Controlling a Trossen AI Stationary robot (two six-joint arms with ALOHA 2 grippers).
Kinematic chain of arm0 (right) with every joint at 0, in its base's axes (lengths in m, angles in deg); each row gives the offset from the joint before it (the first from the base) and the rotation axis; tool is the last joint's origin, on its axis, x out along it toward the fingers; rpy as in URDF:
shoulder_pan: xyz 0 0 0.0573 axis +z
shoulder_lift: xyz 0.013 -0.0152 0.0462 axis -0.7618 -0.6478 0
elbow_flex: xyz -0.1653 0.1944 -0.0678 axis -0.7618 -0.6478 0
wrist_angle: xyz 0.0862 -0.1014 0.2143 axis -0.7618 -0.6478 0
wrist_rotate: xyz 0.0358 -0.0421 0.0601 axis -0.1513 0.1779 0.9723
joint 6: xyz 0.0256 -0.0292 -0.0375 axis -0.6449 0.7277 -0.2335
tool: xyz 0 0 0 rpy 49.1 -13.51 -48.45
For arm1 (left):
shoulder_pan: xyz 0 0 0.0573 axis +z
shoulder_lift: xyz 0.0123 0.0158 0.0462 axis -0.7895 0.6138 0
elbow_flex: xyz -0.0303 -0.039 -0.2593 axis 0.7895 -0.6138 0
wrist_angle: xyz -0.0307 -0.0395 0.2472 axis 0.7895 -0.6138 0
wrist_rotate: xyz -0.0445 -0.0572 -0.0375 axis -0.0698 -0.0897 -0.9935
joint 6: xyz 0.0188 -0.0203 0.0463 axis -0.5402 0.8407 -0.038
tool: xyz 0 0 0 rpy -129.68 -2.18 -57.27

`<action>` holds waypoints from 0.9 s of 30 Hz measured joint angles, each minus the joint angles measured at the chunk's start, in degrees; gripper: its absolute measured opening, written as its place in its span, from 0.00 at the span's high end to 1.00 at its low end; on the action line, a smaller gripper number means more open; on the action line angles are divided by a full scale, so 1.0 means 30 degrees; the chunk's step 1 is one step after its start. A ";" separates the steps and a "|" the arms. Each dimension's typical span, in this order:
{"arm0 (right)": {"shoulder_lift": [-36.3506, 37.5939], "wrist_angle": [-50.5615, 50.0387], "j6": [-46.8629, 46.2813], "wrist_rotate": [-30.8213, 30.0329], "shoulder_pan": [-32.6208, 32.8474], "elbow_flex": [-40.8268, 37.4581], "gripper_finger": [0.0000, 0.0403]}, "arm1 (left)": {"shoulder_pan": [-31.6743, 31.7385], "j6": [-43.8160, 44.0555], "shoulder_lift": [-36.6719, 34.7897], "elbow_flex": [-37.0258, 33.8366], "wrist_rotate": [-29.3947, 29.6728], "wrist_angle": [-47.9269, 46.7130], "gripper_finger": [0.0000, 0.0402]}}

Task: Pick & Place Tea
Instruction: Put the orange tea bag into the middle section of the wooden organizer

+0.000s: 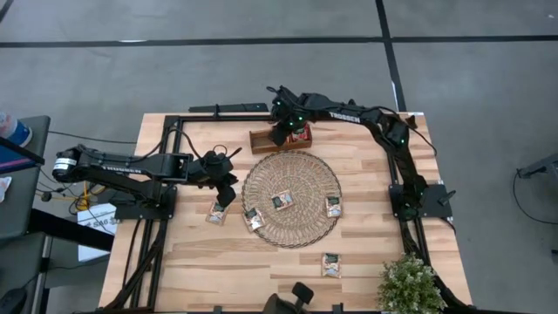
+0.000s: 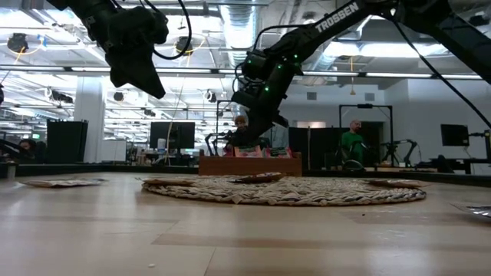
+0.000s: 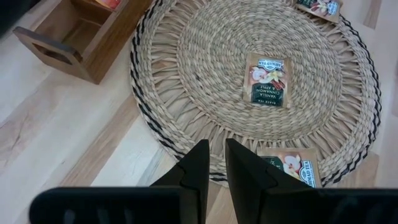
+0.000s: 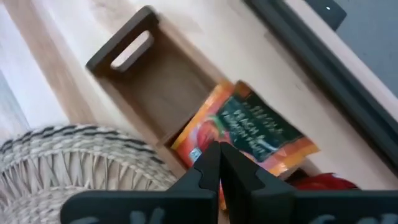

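Observation:
A brown wooden tray (image 1: 264, 139) stands at the table's far side, beyond a round woven mat (image 1: 290, 199). My right gripper (image 4: 219, 163) hangs over the tray, shut and empty above an orange tea sachet (image 4: 249, 134). A red sachet (image 4: 318, 182) shows beside it in the tray. Three pale sachets lie flat on the mat, one of them near its middle (image 3: 267, 81). Two more lie on the table, one left of the mat (image 1: 217, 213) and one near the front (image 1: 330, 264). My left gripper (image 3: 216, 167) hovers above the mat's left edge, its fingers a narrow gap apart with nothing between them. My right gripper holds nothing between the two fingers; the orange sachet is below them. The fingers slant down at it from the table's right. The sachet lies tilted over the tray's compartments; whether it touches the tray I cannot tell.
A small potted plant (image 1: 408, 283) stands at the near right corner. A dark object (image 1: 296, 296) sits at the front edge. Black frame rails (image 1: 174, 166) run along the table's left, far and right sides.

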 joint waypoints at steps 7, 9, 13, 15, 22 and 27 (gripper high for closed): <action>0.0000 0.0222 -0.0353 -0.0014 -0.0526 0.0000 1.00 | 0.0000 -0.0004 0.0000 0.0000 0.0005 -0.0004 0.89; 0.0000 0.0222 -0.0610 -0.0001 -0.0575 0.0000 1.00 | 0.0000 -0.0004 0.0000 0.0000 0.0007 0.0004 0.89; -0.0341 0.0419 -0.0828 0.0021 -0.0434 0.0120 1.00 | 0.0000 -0.0109 0.0000 0.0000 0.0014 0.0004 0.89; -0.0689 0.0040 -0.0828 0.0031 -0.0321 0.0365 1.00 | 0.0000 -0.0270 0.0000 0.0000 0.0015 0.0004 0.89; -0.2255 -0.1708 -0.0821 0.0000 -0.0182 0.2273 1.00 | 0.0000 -0.0284 -0.0007 0.0007 -0.0168 -0.0025 0.89; -0.2413 -0.1612 -0.0828 -0.0036 -0.0180 0.2920 1.00 | 0.0000 -0.0200 -0.0007 0.0007 -0.0248 -0.0071 0.89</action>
